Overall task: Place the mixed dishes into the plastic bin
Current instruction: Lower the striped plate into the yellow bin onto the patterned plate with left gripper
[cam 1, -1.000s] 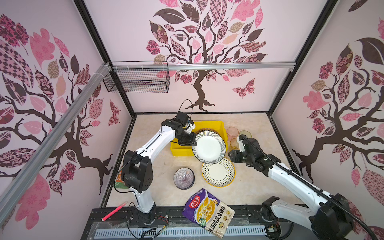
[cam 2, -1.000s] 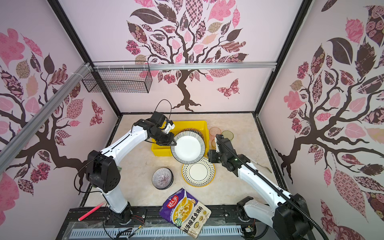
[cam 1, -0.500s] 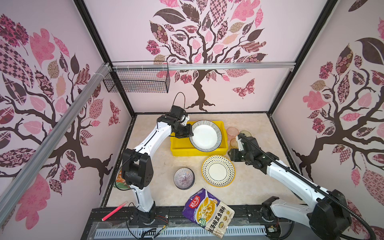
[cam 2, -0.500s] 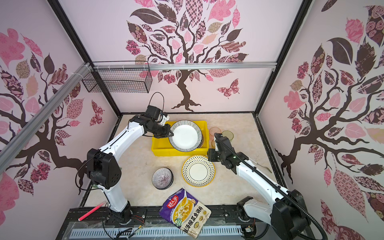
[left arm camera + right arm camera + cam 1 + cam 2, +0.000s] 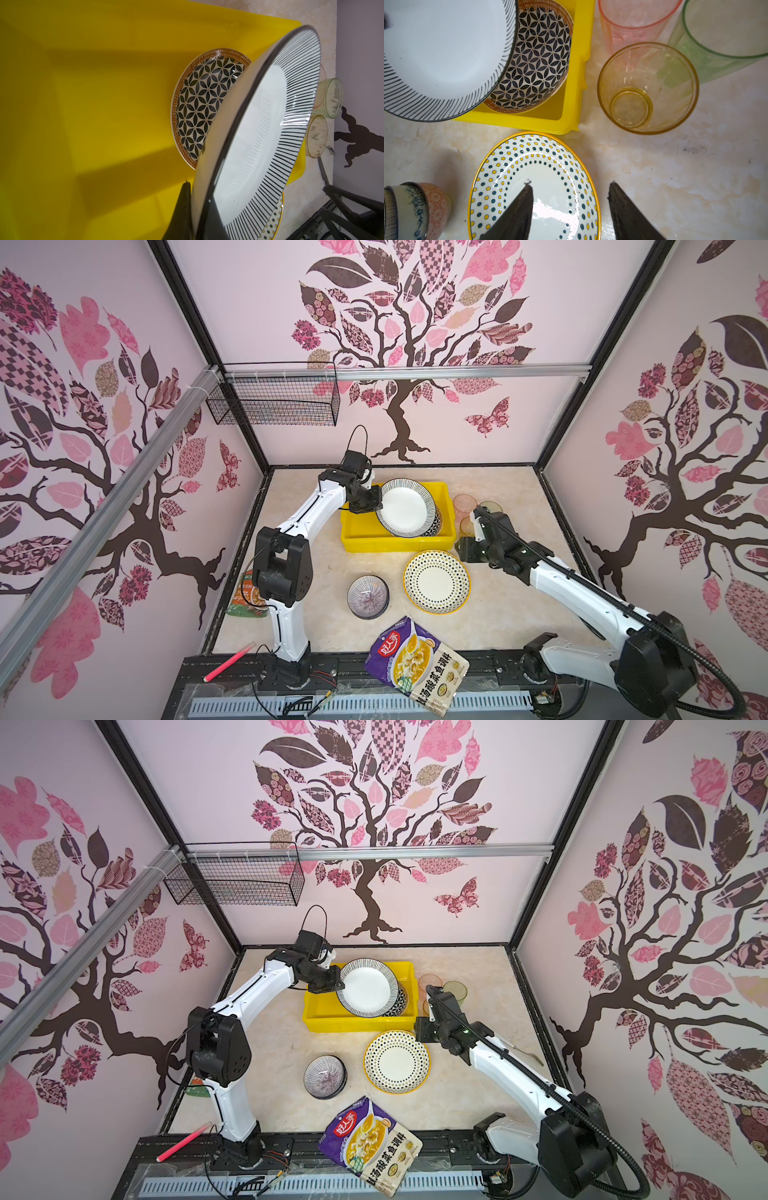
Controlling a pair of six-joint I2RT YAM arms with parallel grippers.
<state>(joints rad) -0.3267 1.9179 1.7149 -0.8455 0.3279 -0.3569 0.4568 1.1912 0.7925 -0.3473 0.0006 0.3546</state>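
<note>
Left arm stretched, left claw (image 5: 374,505) pinching striped plate (image 5: 405,508), now carried over yellow bin (image 5: 395,543); right claw (image 5: 570,187) spread.

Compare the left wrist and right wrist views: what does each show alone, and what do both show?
Only the left wrist view: the dark tree decal on the wall, and the left fingers clearly shut on the round white ceramic plate with black striped border. Only the right wrist view: the stacked small patterned bowls. Both: the open right fingers, that plate, the rectangular yellow plastic bin, the petal-patterned dish in it, the amber tumbler.
</note>
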